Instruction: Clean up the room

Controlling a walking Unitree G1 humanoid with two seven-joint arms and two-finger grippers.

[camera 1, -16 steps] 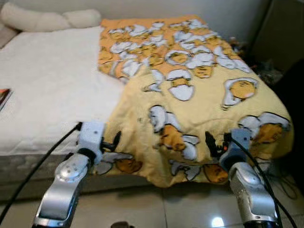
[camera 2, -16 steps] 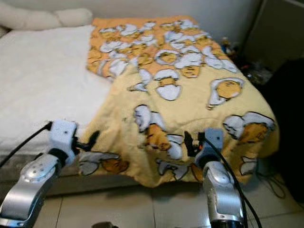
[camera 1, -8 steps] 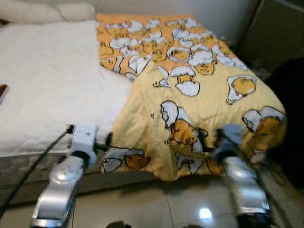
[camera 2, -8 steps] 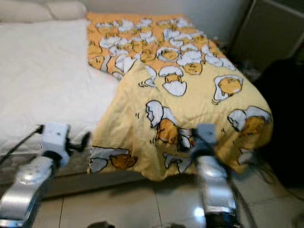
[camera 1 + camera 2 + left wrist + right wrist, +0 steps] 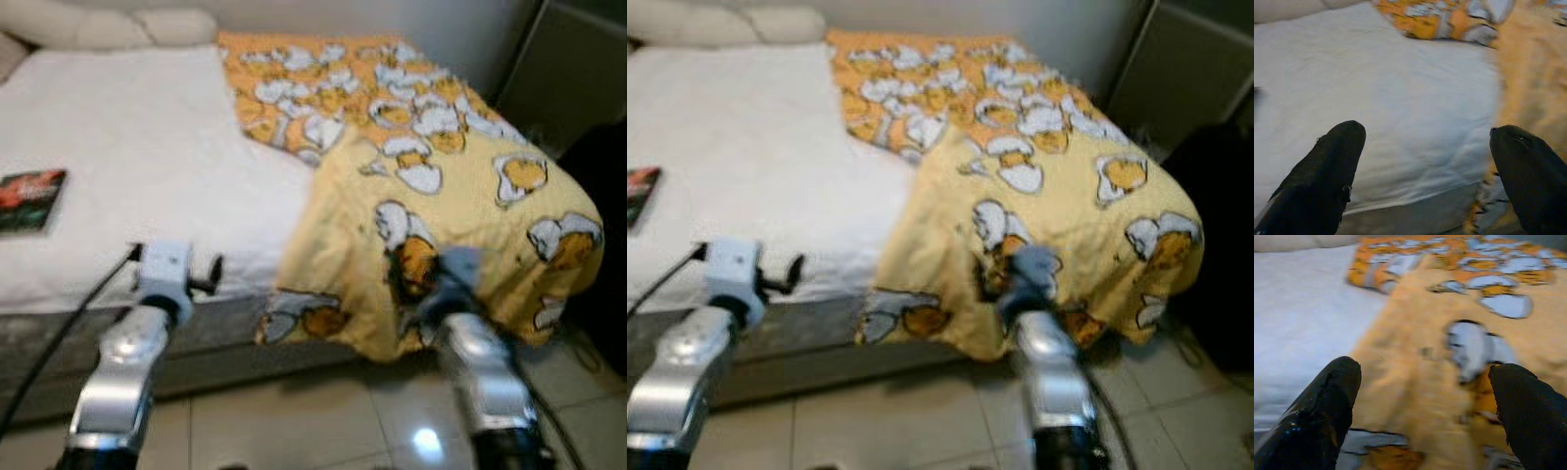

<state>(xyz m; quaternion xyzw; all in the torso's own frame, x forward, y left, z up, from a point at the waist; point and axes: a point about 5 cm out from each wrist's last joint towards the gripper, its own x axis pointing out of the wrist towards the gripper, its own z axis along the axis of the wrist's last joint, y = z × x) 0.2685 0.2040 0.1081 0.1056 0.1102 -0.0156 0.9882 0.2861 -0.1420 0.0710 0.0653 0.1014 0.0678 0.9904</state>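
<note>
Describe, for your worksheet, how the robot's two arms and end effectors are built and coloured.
Both arms are silver metal with rounded shiny casings. The left arm ends in a pale boxy wrist block, with a black cable running back from it. The right arm has a similar pale, blurred wrist block. The left end effector and right end effector each have two long black fingers with rounded tips.

White bed (image 5: 127, 166) — yellow blanket (image 5: 441, 196) (cartoon print), book (image 5: 31, 187), pillows (image 5: 118, 27).

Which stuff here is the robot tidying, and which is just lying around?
For the job:
- rumpled yellow blanket with egg cartoons, hanging off the bed's corner
- left hand, open
- right hand, open, facing the blanket

Just lying about:
- small dark book on the white sheet
- cream pillows
</note>
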